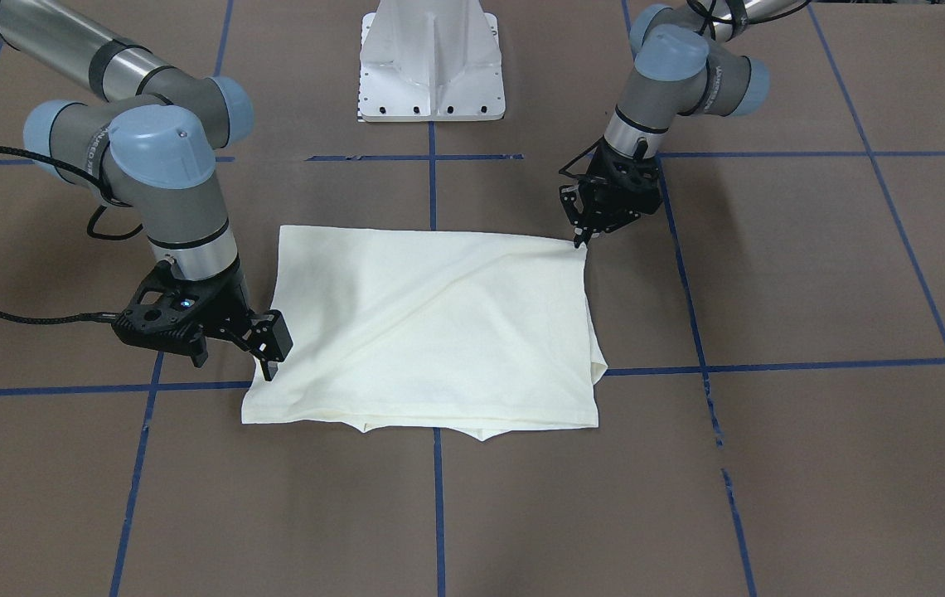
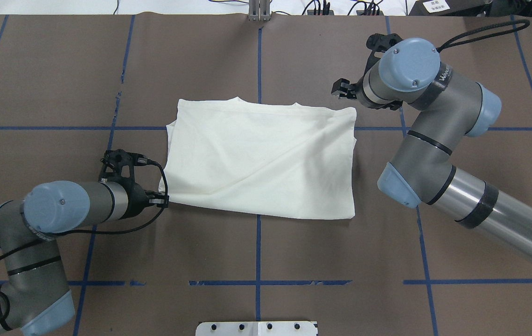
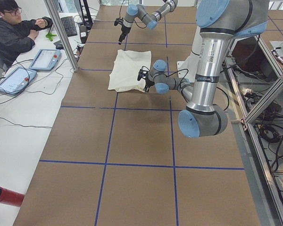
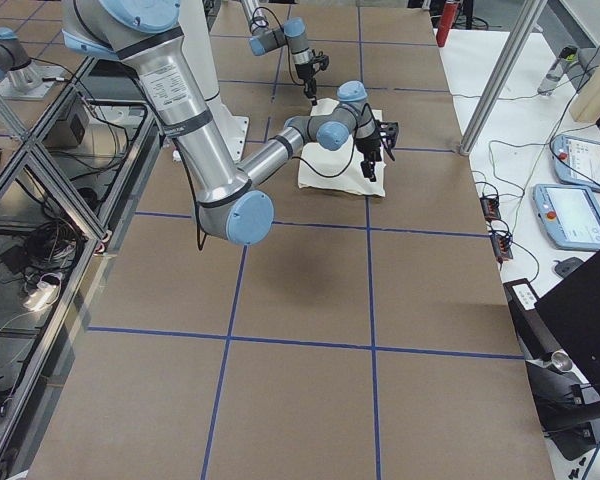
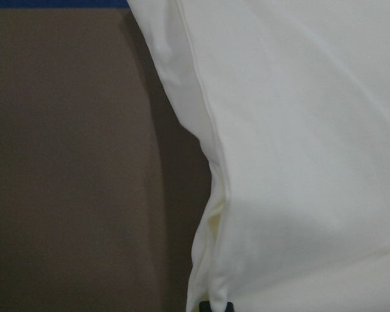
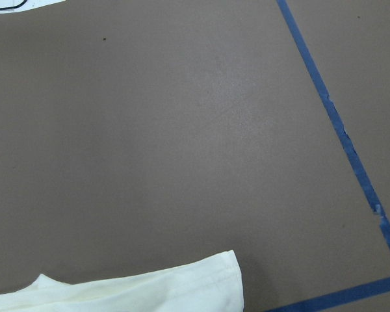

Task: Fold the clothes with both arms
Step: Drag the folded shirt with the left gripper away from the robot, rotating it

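Mid-fold, your left gripper pinched the shirt at its left corner; your right gripper, fingers spread, likely needed to close on the far right corner.

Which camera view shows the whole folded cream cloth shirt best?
The overhead exterior view: the folded cream shirt lies whole, large and uncovered. The front-facing view also shows it whole, but the right gripper overlaps one edge. Both side views show it small and far. Each wrist view shows only an edge.

A robotics lab: robot arms, blue-taped table, teach pendants, aluminium framing.
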### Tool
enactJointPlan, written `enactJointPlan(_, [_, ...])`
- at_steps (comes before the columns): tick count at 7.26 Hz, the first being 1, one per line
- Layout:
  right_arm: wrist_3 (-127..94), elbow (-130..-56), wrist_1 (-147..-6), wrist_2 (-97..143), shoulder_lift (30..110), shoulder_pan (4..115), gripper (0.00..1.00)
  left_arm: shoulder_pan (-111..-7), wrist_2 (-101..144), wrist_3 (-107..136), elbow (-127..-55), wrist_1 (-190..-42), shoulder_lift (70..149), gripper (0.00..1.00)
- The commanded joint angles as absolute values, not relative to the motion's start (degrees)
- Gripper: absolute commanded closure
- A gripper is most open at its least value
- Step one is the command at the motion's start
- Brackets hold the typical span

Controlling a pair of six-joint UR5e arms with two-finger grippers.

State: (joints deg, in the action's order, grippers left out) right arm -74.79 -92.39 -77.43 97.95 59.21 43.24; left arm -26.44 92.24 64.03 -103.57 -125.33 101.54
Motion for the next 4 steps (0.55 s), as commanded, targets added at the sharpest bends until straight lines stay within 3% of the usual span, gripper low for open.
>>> enactJointPlan(1, [-74.9,-92.4,-77.4,97.9,59.2,43.2,0.00,-35.1,92.5,54.1,-100.0,-125.3,101.9,1.00])
enactJointPlan(2, [-75.0,-92.4,-77.4,97.9,59.2,43.2,0.00,-40.3,92.7,50.1,-95.9,-125.2,104.7,1.00])
enactJointPlan(4, [-75.1,-92.5,-77.4,97.9,59.2,43.2,0.00,-47.6,93.0,43.2,-78.9,-125.5,118.2,1.00])
